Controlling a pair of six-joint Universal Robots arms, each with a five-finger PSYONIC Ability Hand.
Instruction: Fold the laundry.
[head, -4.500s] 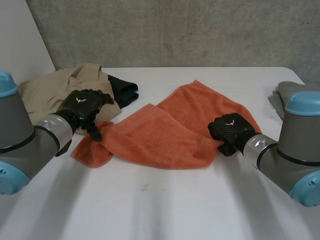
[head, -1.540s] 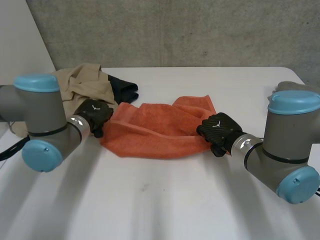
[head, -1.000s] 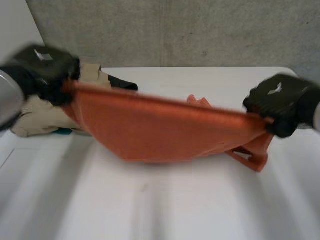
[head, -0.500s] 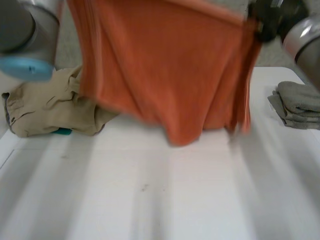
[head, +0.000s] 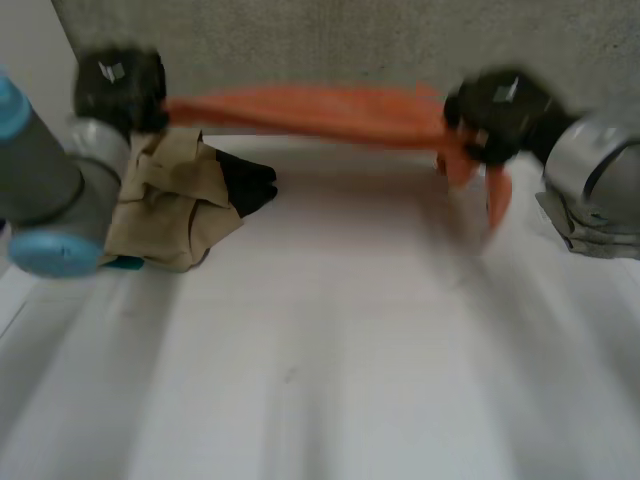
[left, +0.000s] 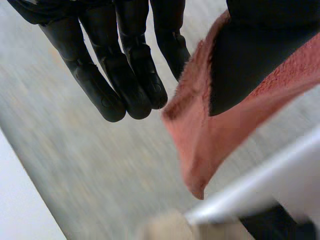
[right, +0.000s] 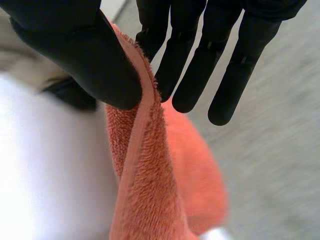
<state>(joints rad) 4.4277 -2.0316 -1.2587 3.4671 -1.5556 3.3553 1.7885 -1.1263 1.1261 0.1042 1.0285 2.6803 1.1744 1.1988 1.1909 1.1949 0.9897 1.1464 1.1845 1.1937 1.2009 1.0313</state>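
Against a grey concrete wall (head: 320, 40), we hold the orange towel (head: 300, 108) taut above the white tabletop (head: 330, 350), its long axis spanning the upper frame, each end pinched thumb-to-fingers: left robot hand (head: 118, 90) upper left, right robot hand (head: 497, 110) upper right.

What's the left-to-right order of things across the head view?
In order: left robot hand → beige garment → dark garment → orange towel, held taut in the air → right robot hand → grey folded cloth.
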